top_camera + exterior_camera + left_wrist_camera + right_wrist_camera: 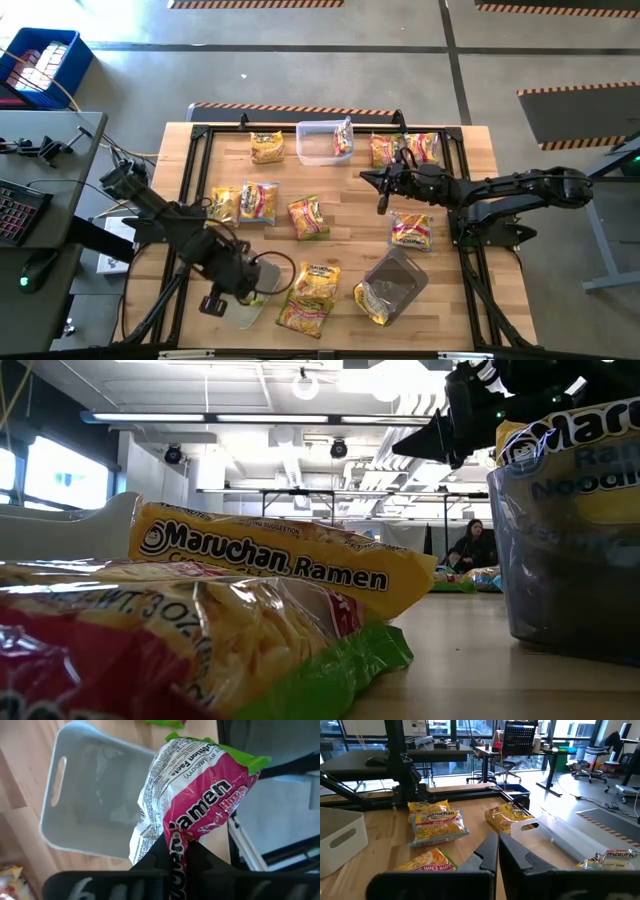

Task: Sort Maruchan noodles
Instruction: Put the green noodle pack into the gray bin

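Overhead, table-level, two wrist cameras

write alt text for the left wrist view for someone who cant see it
The left gripper is shut on a pink ramen packet with a green edge, holding it over an empty white tub that sits on the wooden table. More packets peek in at the picture's edges.

2 dark jointed arms [520, 190] trailing black cables.
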